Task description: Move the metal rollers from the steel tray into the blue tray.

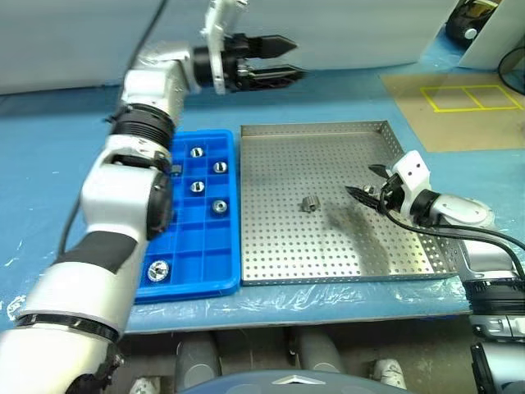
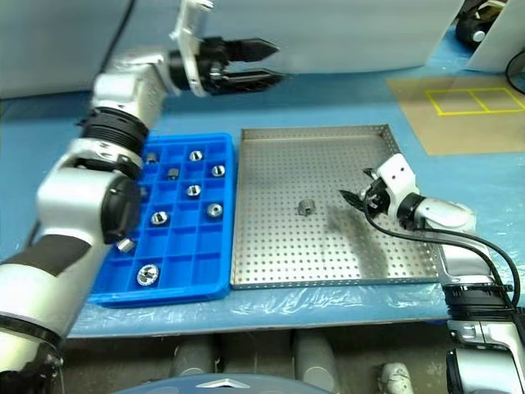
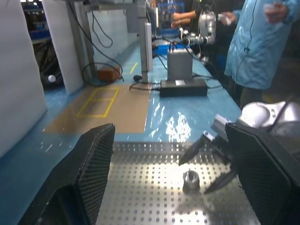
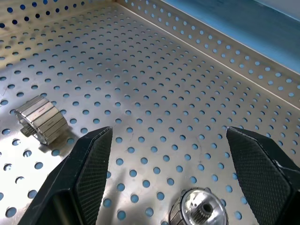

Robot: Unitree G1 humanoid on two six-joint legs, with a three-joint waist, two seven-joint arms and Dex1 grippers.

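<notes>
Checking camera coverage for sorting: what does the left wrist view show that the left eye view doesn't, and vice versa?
Left wrist view: a person in a blue jacket and a grey box farther back. Left eye view: the blue tray holding rollers. Both: the steel tray, one roller on it, and the open right gripper near that roller.

No lettering, label, brand or number can be read on anything here; the one sign-like marking is a yellow outline of two joined boxes [image 1: 470, 98] on the brown mat [image 1: 426, 123], out at about two o'clock from the steel tray [image 1: 271, 254].
</notes>
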